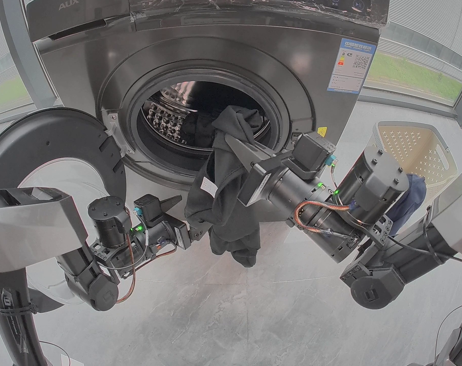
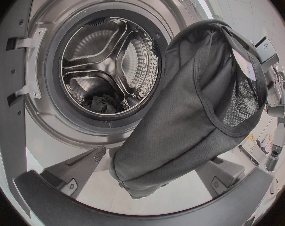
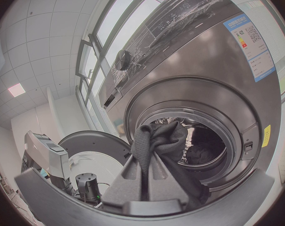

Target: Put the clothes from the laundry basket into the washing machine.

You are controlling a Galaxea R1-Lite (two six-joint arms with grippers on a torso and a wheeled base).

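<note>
Washer is standing w/ door open to the L. Drum is holding some dark clothes at its bottom. Basket is sitting on the floor to the R, w/ a blue cloth showing at its near edge. Black garment is hanging at the drum mouth: top bunched right at the opening, long axis running straight down over the rim, most of it outside. R gripper is pinching its top, fingers pressed together on the cloth, w/ the drum lying straight ahead. L gripper is sitting low, jaws spread, just beside the hanging tail, so it's the nearer arm for that end. Judging: next push is going inward, and the tail is prob. needing a lift from L.
</note>
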